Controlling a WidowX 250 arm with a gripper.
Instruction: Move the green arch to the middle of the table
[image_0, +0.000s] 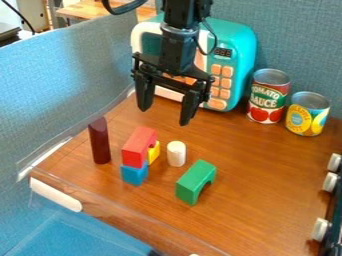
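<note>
My gripper (164, 116) hangs open above the back part of the table (267, 170), in front of the toy microwave, with nothing between its fingers. The green arch (196, 181) lies on the wooden surface toward the front, below and a little right of the gripper and well apart from it. Its opening faces the lower right.
Left of the arch stand a white cylinder (176, 153), a red block (139, 146) on blue (134, 174) and yellow (153, 152) blocks, and a dark red post (99, 141). Behind are a teal microwave (239, 50) and two cans (268, 97). Stove knobs (330, 182) line the right edge.
</note>
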